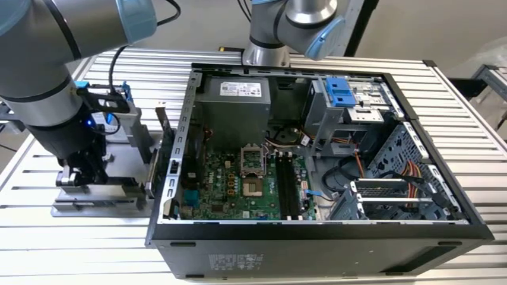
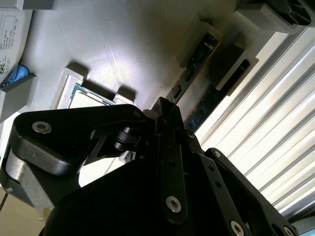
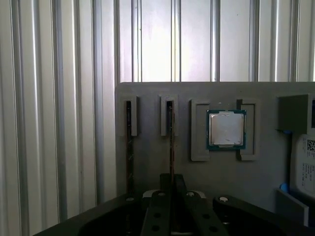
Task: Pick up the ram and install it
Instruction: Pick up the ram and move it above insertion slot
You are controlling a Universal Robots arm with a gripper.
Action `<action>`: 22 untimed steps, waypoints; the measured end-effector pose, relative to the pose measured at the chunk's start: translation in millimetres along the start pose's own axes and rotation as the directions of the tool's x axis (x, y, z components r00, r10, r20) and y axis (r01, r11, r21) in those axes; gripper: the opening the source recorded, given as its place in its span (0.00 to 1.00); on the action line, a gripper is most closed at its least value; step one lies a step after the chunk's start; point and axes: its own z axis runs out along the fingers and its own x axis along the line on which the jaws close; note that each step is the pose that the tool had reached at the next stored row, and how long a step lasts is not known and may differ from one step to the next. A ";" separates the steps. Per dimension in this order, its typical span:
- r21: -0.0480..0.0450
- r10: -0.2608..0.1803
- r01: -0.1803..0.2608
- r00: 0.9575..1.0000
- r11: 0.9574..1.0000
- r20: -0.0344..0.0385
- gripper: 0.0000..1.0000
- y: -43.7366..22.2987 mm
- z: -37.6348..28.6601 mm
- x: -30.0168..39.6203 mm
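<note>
**A:** Where is the ram?

**B:** The ram (image 3: 171, 147) stands on edge in a slot of the gray tray (image 3: 147, 93). The tray sits on the table (image 1: 47, 249) at the exterior view's lower left, beside the computer case (image 1: 317, 249).

**A:** And the end effector?

**B:** The end effector (image 3: 172, 179) hangs right at the ram, in line with its long axis. A second stick (image 3: 129, 142) lies parallel just beside. I cannot tell how far open the end effector is or whether it has hold of anything.
</note>
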 end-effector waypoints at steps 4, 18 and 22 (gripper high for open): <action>0.002 0.001 -0.001 1.000 1.000 0.000 0.00 0.1 -0.2 -0.1; 0.002 0.001 -0.001 1.000 1.000 0.000 0.00 0.2 -6.9 -0.1; 0.002 0.001 -0.001 1.000 1.000 0.000 0.00 0.2 -9.1 -0.1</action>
